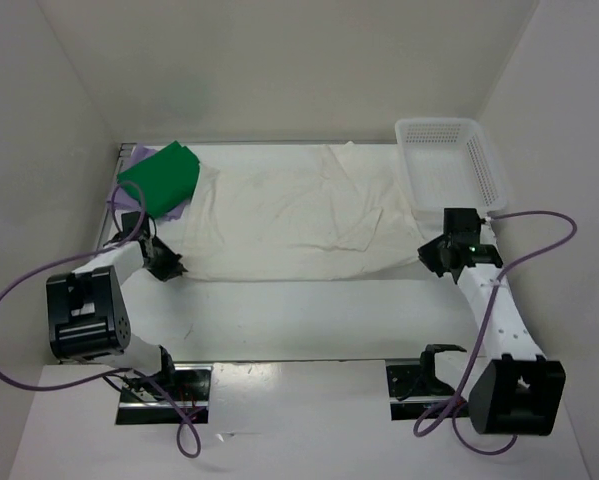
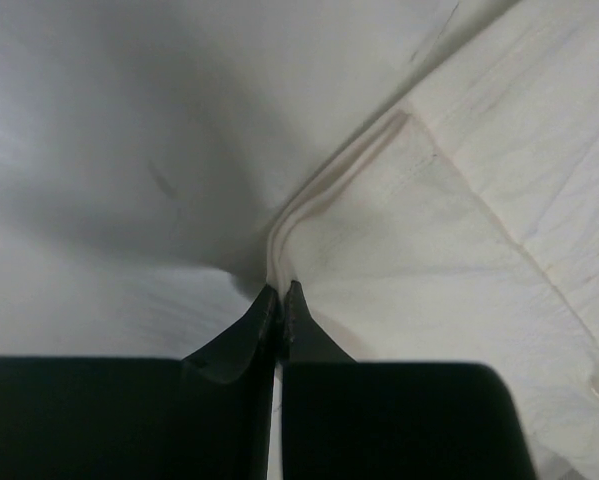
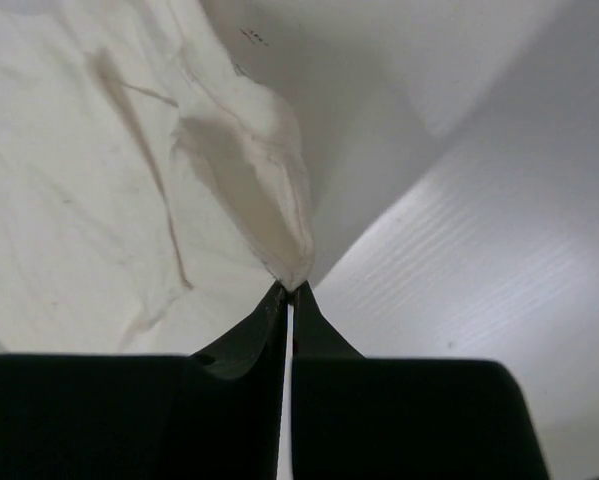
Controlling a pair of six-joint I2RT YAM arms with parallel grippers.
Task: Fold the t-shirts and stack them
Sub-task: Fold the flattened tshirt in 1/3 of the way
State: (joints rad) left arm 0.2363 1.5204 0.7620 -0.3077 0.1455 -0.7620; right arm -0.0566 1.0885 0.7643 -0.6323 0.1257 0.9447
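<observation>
The cream-white t-shirt [image 1: 289, 215] lies spread across the table [image 1: 309, 315]. The left gripper [image 2: 281, 300] is clamped on its near-left hem and the right gripper [image 3: 291, 295] on its near-right corner (both pinched tight). The green t-shirt [image 1: 161, 178] sits folded on the lavender t-shirt [image 1: 136, 156] at the far left.

The white counter [image 1: 309, 320] carries a white shirt [image 1: 299, 215], spread flat and wrinkled across its far half, from near the left side to the basket [image 1: 489, 170] in the far right corner. In the far left corner lies a purple shirt [image 1: 136, 155], largely covered by a folded green shirt [image 1: 161, 178] that also meets the white shirt's left edge.
</observation>
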